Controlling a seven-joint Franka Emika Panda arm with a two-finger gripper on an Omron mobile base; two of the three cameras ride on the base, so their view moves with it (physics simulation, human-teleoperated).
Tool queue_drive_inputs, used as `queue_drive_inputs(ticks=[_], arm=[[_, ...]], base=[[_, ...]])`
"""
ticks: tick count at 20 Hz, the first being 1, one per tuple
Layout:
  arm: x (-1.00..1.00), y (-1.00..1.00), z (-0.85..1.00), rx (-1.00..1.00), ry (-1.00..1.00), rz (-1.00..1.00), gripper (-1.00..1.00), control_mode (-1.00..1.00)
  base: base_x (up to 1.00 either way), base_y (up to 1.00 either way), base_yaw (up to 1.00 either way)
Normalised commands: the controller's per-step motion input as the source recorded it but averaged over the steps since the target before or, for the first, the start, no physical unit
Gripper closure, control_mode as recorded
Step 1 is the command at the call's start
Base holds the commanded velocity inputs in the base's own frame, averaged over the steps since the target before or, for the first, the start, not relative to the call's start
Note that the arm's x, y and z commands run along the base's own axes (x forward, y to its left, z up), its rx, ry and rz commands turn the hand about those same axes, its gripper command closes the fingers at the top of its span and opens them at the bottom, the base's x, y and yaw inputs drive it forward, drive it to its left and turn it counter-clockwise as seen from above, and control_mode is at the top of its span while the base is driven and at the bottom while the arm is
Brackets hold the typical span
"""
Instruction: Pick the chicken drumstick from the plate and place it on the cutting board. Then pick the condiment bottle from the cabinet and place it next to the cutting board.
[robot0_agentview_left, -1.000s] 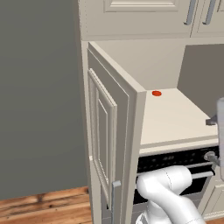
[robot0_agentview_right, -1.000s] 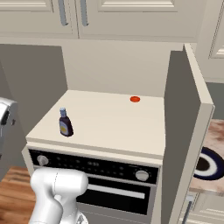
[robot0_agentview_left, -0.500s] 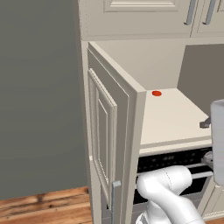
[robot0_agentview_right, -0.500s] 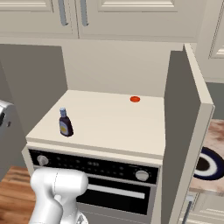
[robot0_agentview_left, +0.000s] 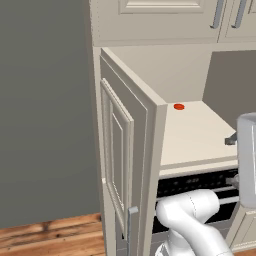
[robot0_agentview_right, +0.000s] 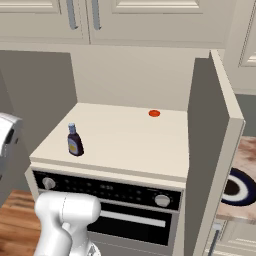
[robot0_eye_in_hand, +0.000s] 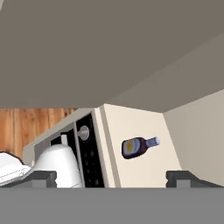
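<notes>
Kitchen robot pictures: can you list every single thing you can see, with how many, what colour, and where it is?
condiment bottle: one, dark brown with yellow label and pale cap, upright on the cabinet shelf, front left.
red disc: one, red, back of the shelf.
cabinet: one, cream, both doors open.
oven panel: one, black with knobs, below the shelf.
plate: one, navy rim, on the counter at right, partly hidden.
floor: wooden, brown, bottom left.
gripper: one, dark fingertips, open, holding nothing, pointing toward the bottle.
</notes>
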Motion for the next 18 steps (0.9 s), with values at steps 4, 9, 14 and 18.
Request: queue_drive_inputs(ticks=[4,9,14,18], arm=[[0.18,-0.08,0.00,0.04,0.00,0.00,-1.00,-1.00],[0.13,-0.04,0.00,0.04,0.00,0.00,-1.00,-1.00],[0.13,0.00,-0.05,0.04,0.00,0.00,-1.00,-1.00],[0.13,0.00,-0.07,0.04,0.00,0.00,-1.00,-1.00]], base=[[0.00,0.00,0.00],[0.00,0.00,0.00],[0.00,0.00,0.00],[0.00,0.00,0.00]])
